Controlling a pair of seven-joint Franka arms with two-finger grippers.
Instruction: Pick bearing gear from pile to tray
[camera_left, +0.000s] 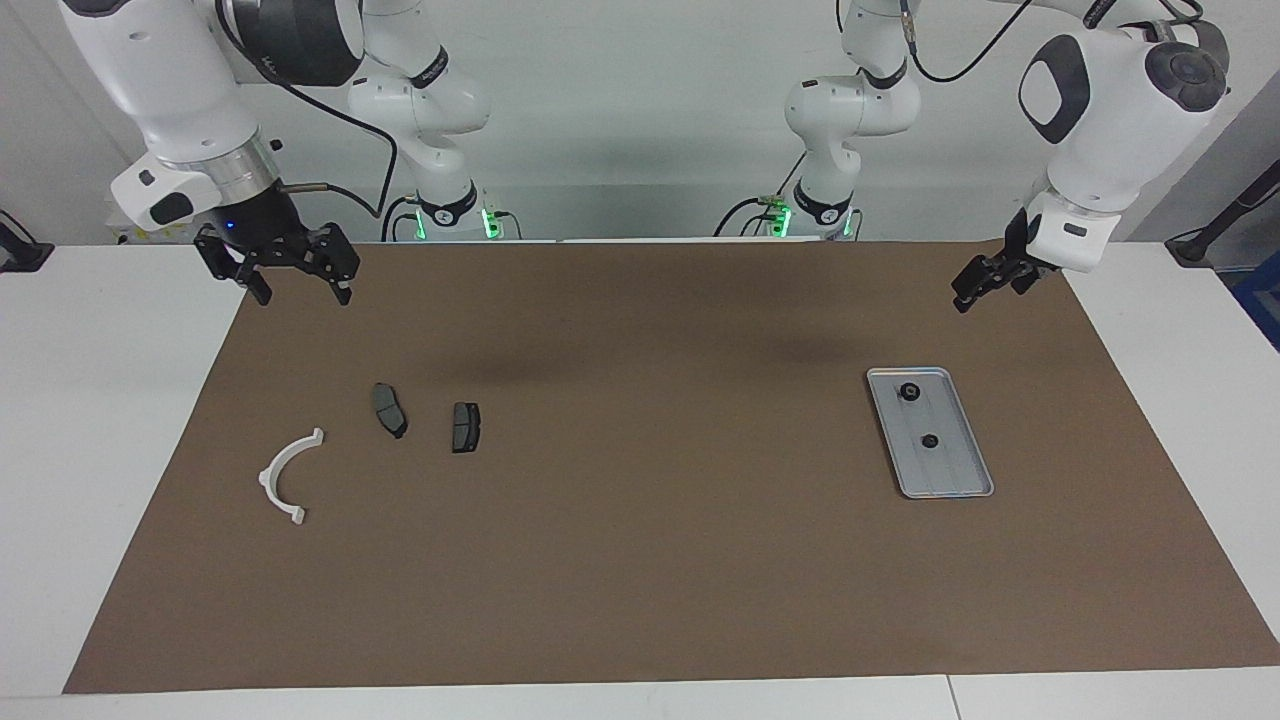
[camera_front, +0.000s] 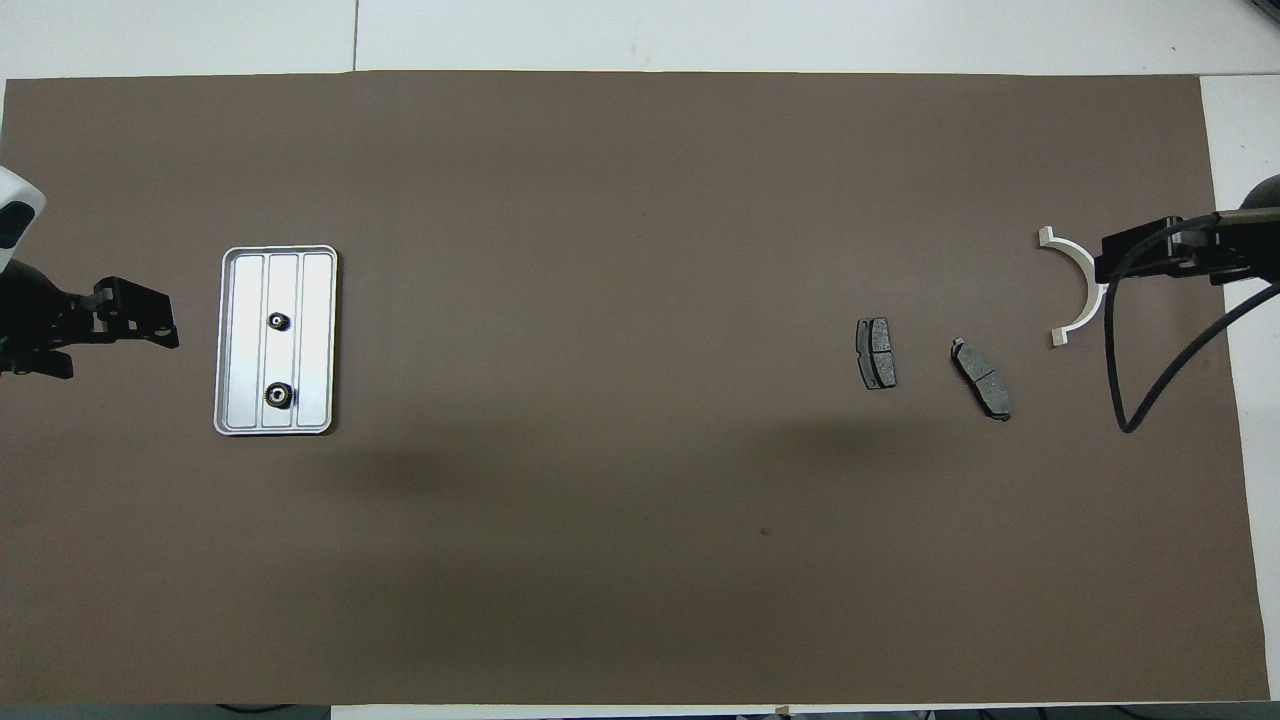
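Observation:
The silver tray (camera_left: 950, 470) (camera_front: 318, 300) lies toward the left arm's end of the brown mat. Two small black bearing gears (camera_left: 910, 391) (camera_left: 929, 440) rest in it, also seen from overhead (camera_front: 279, 321) (camera_front: 278, 396). The pile, toward the right arm's end, shows a white half-ring bracket (camera_left: 285, 475) (camera_front: 1075, 290) and two dark brake pads (camera_left: 390, 410) (camera_left: 465, 427). My left gripper (camera_left: 965, 292) (camera_front: 165, 322) hangs open and empty above the mat beside the tray. My right gripper (camera_left: 303, 290) (camera_front: 1102, 262) hangs open and empty, raised over the mat's corner near the bracket.
The brown mat (camera_left: 640, 560) covers most of the white table. A black cable (camera_front: 1125, 380) loops down from the right arm near the pads.

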